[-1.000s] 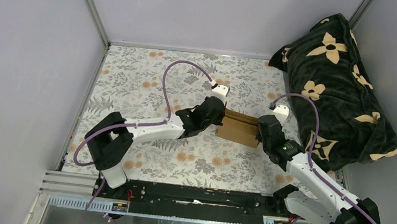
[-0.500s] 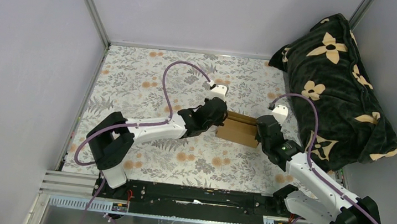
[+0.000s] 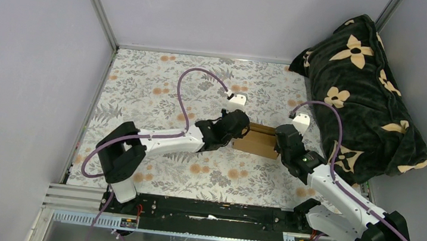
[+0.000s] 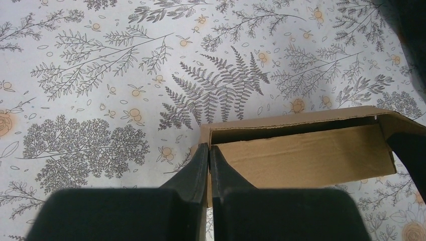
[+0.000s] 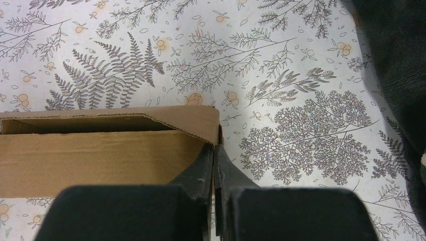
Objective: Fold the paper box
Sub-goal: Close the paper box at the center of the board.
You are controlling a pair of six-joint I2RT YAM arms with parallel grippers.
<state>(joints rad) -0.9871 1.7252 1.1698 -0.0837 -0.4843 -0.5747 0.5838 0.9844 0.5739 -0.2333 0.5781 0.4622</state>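
Two arms meet at one brown paper box (image 3: pixel 258 143), which lies on the floral table cover (image 3: pixel 154 90) a little toward 3 o'clock of the table's middle. Its long axis runs roughly from 9 to 3 o'clock.

From its base at 7 o'clock the left arm stretches low toward 2 o'clock, forearm nearly level, with a purple cable (image 3: pixel 186 88) looping above it. The left gripper (image 3: pixel 242 131) sits at the box's 9 o'clock end. In the left wrist view its fingers (image 4: pixel 201 165) are pressed together, their tips against the end corner of the box (image 4: pixel 301 160). I cannot tell whether a thin cardboard wall is pinched between them.

The right arm rises from 5 o'clock and reaches toward 11 o'clock, elbow bent. The right gripper (image 3: pixel 280 144) is at the box's 3 o'clock end. The right wrist view shows those fingers (image 5: pixel 203 165) clenched too, with the tips at the end wall of the box (image 5: pixel 90 160). Again, a pinch cannot be confirmed.

Both wrist views show the box with a dark open slot along its 12 o'clock side, under a folded top strip with a ragged cut edge.

Bare floral surface lies around the box from 9 through 12 o'clock and toward 6 o'clock. At 3 o'clock a dark flowered blanket (image 3: pixel 364 88) is heaped against the wall, close beside the right gripper, so room there is tight.
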